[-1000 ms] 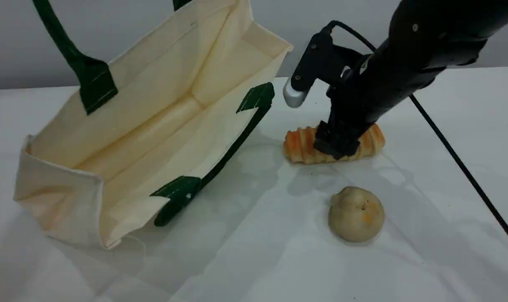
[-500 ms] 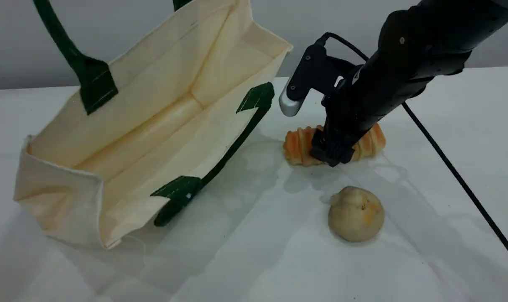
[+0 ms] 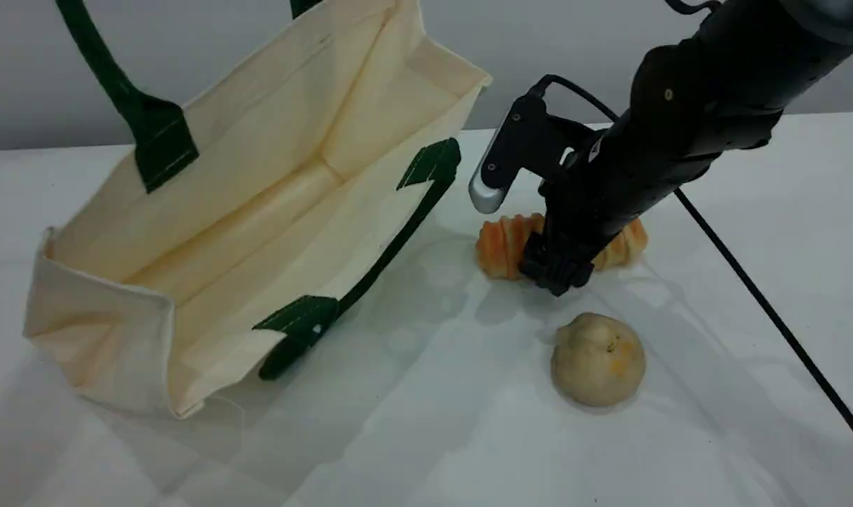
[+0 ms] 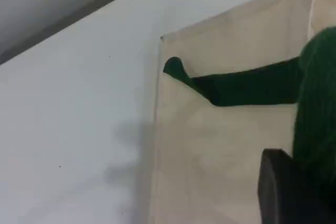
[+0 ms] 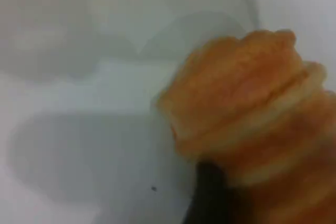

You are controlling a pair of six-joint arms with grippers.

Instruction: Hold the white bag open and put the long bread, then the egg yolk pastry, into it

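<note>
While the left jaws, pressed together, hold up the white bag by its strap, the right jaws straddle the long bread lying on the bench; it looks light, soft and crushable, best pinched gently mid-length.

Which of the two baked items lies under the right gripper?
The long bread, the ridged orange roll beside the white bag; the round beige egg yolk pastry sits apart from the right gripper.

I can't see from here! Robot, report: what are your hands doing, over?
Left gripper shut on the white bag's green handle. Right gripper down around the long bread, closing. Bread on the table, bag mouth open. Nothing in the way.
</note>
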